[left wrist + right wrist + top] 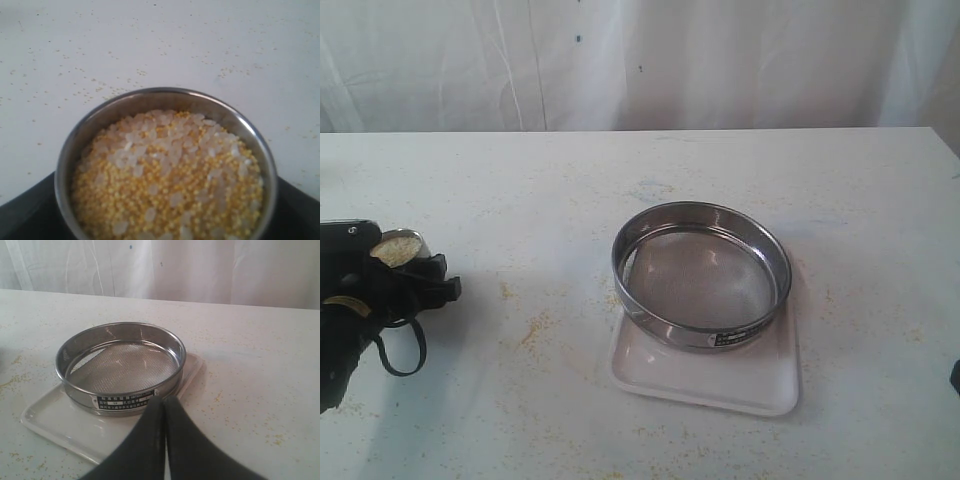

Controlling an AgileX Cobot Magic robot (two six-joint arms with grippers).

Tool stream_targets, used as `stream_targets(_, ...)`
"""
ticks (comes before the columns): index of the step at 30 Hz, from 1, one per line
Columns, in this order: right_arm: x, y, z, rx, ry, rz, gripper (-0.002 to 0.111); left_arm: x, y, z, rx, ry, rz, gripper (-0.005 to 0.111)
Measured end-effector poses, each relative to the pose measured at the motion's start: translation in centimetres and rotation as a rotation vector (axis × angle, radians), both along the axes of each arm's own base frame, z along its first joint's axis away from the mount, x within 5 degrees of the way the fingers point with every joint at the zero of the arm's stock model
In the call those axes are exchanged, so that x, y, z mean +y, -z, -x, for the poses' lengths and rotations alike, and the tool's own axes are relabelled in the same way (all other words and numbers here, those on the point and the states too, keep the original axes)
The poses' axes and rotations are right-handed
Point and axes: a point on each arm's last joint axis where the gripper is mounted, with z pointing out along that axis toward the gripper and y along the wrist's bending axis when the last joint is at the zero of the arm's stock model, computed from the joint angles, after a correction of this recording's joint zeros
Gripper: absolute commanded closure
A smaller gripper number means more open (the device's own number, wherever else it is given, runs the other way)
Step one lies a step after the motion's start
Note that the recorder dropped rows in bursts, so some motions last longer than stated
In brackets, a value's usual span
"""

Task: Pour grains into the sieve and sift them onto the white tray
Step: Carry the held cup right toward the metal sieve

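The grains (165, 185), golden granules mixed with pale whitish ones, fill a small steel cup (150, 96) nearly to the rim. My left gripper (405, 268) is shut on that cup (398, 246) at the table's far left, well away from the sieve. The sieve (705, 340) rests on the white tray (720, 385) right of centre, and its mesh looks bare. In the right wrist view my right gripper (164, 400) is shut with nothing in it. It sits well away from the sieve and the tray.
Stray yellowish specks (533, 330) lie scattered over the white tabletop (520, 180), thickest between cup and tray. A white curtain (640, 60) hangs behind the table's far edge. A dark sliver of the right arm (956, 377) shows at the right border.
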Motion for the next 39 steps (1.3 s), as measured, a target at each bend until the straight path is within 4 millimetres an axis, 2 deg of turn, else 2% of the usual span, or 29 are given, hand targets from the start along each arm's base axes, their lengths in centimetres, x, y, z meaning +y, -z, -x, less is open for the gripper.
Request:
stream_targets(12,0.0,0.0,0.0,0.0,0.0,0.0,0.108,-1.0,0.0,0.0,-0.002,0.085,-0.013,0.106)
stream_targets(22,0.0,0.0,0.0,0.0,0.0,0.0,0.108,-4.1,-0.4,-0.9,0.004,0.198,-0.019,0.106)
stream_targets(32,0.0,0.0,0.0,0.0,0.0,0.0,0.108,-6.1,-0.6,-1.3,0.012,0.266,-0.018,0.106)
stream_targets(39,0.0,0.0,0.0,0.0,0.0,0.0,0.108,-8.3,-1.1,-1.8,0.003,0.333,-0.013,0.106)
